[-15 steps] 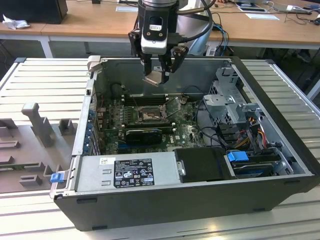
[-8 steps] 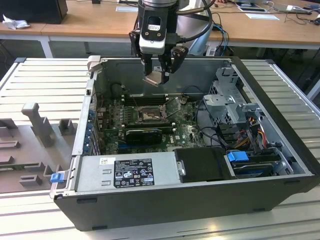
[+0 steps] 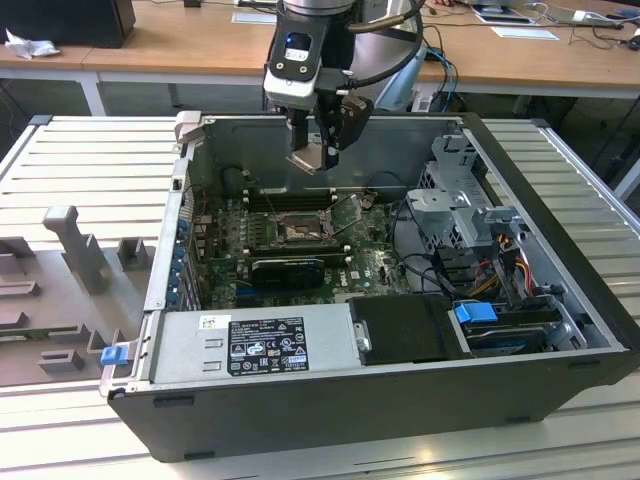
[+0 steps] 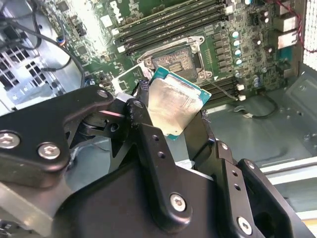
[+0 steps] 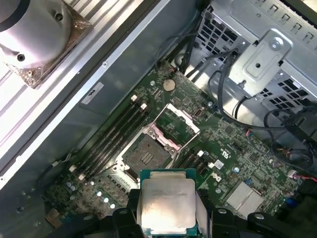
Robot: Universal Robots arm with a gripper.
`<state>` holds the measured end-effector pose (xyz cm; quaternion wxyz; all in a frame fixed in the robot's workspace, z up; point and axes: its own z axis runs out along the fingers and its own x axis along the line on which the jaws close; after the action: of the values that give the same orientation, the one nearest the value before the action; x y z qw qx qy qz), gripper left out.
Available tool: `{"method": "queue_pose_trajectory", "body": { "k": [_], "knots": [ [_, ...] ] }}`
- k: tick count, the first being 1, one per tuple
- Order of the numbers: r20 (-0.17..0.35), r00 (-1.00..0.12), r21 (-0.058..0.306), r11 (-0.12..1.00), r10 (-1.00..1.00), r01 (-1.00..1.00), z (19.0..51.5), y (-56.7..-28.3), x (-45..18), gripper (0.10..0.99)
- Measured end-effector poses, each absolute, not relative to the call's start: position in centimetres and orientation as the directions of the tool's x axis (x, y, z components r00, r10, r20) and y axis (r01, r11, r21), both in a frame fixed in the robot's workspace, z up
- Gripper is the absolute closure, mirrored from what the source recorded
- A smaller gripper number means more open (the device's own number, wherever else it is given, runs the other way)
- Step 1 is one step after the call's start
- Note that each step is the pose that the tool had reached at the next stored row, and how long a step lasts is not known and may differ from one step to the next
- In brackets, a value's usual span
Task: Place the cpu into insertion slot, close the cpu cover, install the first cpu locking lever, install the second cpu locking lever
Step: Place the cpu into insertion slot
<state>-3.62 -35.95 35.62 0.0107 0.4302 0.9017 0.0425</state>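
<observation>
Step one, cpu (image 4: 176,106) placing: gripper (image 4: 171,115) clamps cpu by its edges, above the board (image 5: 233,148).
I see slot (image 5: 147,154) bare, cover (image 5: 179,120) flipped open; seating calls for squaring cpu over slot.

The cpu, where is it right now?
The cpu is clamped in the gripper, in the air over the motherboard inside the open case, close to the empty insertion slot.

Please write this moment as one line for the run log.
gripper: shut on cpu | cpu: in air, not in insertion slot | cpu cover: open
</observation>
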Motion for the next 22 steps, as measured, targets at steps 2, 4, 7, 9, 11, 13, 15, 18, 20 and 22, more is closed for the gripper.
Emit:
{"method": "queue_pose_trajectory", "body": {
  "k": [2,4,7,9,11,13,15,18,20,22],
  "knots": [
    [0.017,-0.604,0.086,0.601,0.797,0.795,35.6,-36.0,-3.6,0.561],
    [0.017,-0.540,0.086,0.536,0.842,0.840,35.5,-36.0,-3.6,0.561],
    [0.017,-0.519,0.086,0.516,0.854,0.852,35.3,-36.0,-3.6,0.561],
    [0.016,-0.519,0.085,0.516,0.854,0.852,35.0,-36.0,-3.6,0.561],
    [0.016,-0.484,0.085,0.481,0.875,0.873,34.8,-36.0,-3.6,0.561],
    [0.016,-0.454,0.085,0.452,0.891,0.888,34.8,-36.0,-3.6,0.561],
    [0.015,-0.409,0.085,0.407,0.912,0.910,34.7,-36.0,-3.6,0.561],
    [0.015,-0.338,0.084,0.335,0.941,0.938,34.5,-36.0,-3.6,0.561],
    [0.015,-0.307,0.084,0.305,0.952,0.949,34.4,-36.0,-3.6,0.561],
    [0.015,-0.279,0.085,0.277,0.960,0.957,34.3,-36.0,-3.6,0.561]
  ]
}}
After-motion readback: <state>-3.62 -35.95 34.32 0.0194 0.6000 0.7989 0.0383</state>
